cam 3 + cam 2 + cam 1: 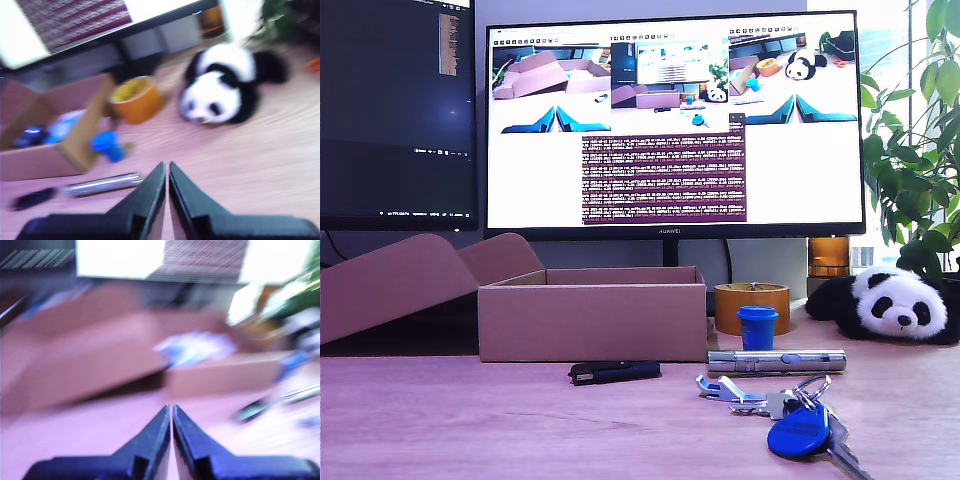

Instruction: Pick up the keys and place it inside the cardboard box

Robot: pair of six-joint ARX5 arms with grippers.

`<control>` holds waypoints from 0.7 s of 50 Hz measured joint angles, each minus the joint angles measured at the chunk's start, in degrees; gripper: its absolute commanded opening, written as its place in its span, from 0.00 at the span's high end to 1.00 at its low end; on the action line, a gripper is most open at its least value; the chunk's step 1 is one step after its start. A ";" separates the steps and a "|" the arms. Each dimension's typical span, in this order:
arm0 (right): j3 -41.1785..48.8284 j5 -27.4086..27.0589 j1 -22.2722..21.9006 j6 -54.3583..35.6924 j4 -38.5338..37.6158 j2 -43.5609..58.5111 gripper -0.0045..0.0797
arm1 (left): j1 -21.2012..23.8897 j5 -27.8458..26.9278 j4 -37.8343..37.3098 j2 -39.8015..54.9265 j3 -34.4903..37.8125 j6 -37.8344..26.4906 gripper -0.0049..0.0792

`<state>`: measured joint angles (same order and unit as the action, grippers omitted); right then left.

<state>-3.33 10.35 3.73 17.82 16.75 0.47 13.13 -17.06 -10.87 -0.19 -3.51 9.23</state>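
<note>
The fingers of my first gripper [171,412] are pressed together with nothing between them, hanging above bare bench [440,420] short of the box [592,320]. My second gripper [167,170] is likewise closed and empty, pointing over the bench toward the torch [102,184], the tape roll [136,102] and the toy panda [222,90].

I judge the task is at its start: no grasp made. The keys [790,410] lie on the bench by its near edge, at the exterior view's lower right, just in front of the torch and well apart from the box, which stands open with its flap back. Next, one gripper must open and come down over the bunch.

Neither arm shows in the exterior view, and only the first wrist view shows part of the keys, at its right edge. Both wrist views are blurred; something blue and white inside the box cannot be identified.
</note>
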 measured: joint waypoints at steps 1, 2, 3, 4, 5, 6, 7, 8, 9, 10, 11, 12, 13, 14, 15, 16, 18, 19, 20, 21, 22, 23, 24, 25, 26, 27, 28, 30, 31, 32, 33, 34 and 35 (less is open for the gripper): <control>-0.04 0.48 0.00 0.48 0.04 0.00 0.96 | 0.02 -1.31 0.48 0.00 0.00 0.87 0.97; -0.13 0.90 0.00 1.22 0.20 0.00 0.96 | 0.04 -2.34 0.96 0.00 0.00 1.01 0.97; -0.33 1.27 0.02 1.22 0.55 0.00 0.96 | 0.15 -3.45 1.33 0.00 0.00 1.01 0.97; -0.57 1.49 0.02 2.40 0.94 0.00 0.96 | 0.26 -4.57 1.55 0.00 0.00 1.31 0.97; -0.83 1.70 0.02 2.93 1.27 0.00 0.96 | 0.39 -5.60 1.77 0.00 0.00 1.36 0.97; -1.27 1.97 0.02 3.43 1.73 0.00 0.96 | 0.59 -6.49 1.92 0.00 0.00 1.36 0.97; -1.68 2.21 0.00 4.09 2.03 0.00 0.96 | 0.81 -7.32 1.95 0.00 0.00 1.36 0.97; -2.21 2.45 0.00 4.68 2.34 0.00 0.96 | 1.05 -8.13 1.92 0.00 0.00 1.38 0.97; -2.75 2.69 0.02 4.83 2.60 0.00 0.96 | 1.33 -8.72 1.90 0.00 0.00 1.38 0.97; -3.32 2.82 0.02 5.11 2.82 0.02 0.96 | 1.70 -9.33 1.88 0.00 0.00 1.38 0.97; -3.91 2.84 0.02 5.35 3.06 0.02 0.96 | 2.05 -9.94 1.88 0.00 0.00 1.38 0.97; -4.48 2.86 0.02 5.60 3.43 0.02 0.96 | 2.43 -10.29 1.90 0.00 0.00 1.38 0.97; -5.20 2.86 0.02 5.97 3.89 0.04 0.96 | 2.84 -10.64 1.92 0.00 0.00 1.38 0.97; -5.77 2.89 0.02 6.01 4.37 0.13 0.96 | 3.26 -10.91 1.92 0.00 0.00 1.38 0.97; -6.54 2.89 0.02 6.14 4.98 0.26 0.96 | 3.67 -11.17 1.92 0.00 0.00 1.38 0.97; -7.15 2.95 0.02 6.16 5.46 0.48 0.96 | 4.11 -11.34 1.97 0.00 0.00 1.38 0.97; -8.41 3.26 0.02 6.16 6.78 1.36 0.96 | 5.18 -11.61 2.03 0.00 0.00 1.36 0.97; -9.03 3.54 0.02 6.29 7.39 2.01 0.96 | 5.66 -11.80 2.10 0.00 0.00 1.36 0.97; -9.53 3.98 0.02 6.36 7.80 2.80 0.96 | 6.43 -12.00 2.14 0.00 0.00 1.36 0.97; -10.01 4.26 0.07 6.36 8.09 3.69 0.96 | 7.02 -12.04 2.21 0.00 0.00 1.33 0.97; -10.43 4.85 0.15 6.82 8.28 4.61 0.96 | 7.74 -12.15 2.25 0.00 0.00 1.33 0.97; -10.84 5.40 0.20 6.99 8.41 5.75 0.96 | 8.46 -12.26 2.25 0.00 0.00 1.33 0.97; -11.21 5.79 0.35 7.54 8.46 6.93 0.96 | 9.20 -12.33 2.27 0.00 0.00 1.33 0.97; -11.52 6.32 0.59 7.72 8.48 8.09 0.96 | 9.90 -12.33 2.27 0.00 0.00 1.31 0.97; -11.82 6.69 0.85 7.72 8.46 9.40 0.96 | 10.69 -12.37 2.27 0.00 0.00 1.31 0.97; -12.09 7.13 1.20 7.72 8.50 10.73 0.96 | 11.52 -12.41 2.27 0.00 0.00 1.29 0.97; -12.24 7.34 1.57 7.89 8.61 11.85 0.96 | 12.26 -12.39 2.27 0.00 0.00 1.18 0.97; -13.03 7.80 2.71 8.15 8.70 14.78 0.96 | 14.01 -12.44 2.27 0.00 0.00 1.09 0.97; -13.38 7.96 3.23 8.41 8.76 16.17 0.96 | 14.91 -12.44 2.27 0.00 0.00 1.09 0.97; -13.86 8.22 3.85 8.83 8.92 17.86 0.96 | 15.72 -12.44 2.27 0.00 0.00 1.03 0.97; -14.45 8.41 4.44 8.83 9.05 19.78 0.96 | 16.57 -12.44 2.27 0.00 0.00 1.03 0.97; -15.06 8.50 4.96 9.22 9.22 21.42 0.96 | 17.40 -12.44 2.27 0.00 0.00 1.03 0.97; -15.91 8.63 5.64 9.44 9.49 23.47 0.96 | 18.21 -12.44 2.25 0.00 0.00 1.03 0.97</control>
<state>-19.25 18.98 9.37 27.27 26.24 23.94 31.33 -29.50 -8.62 -0.19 -3.51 10.26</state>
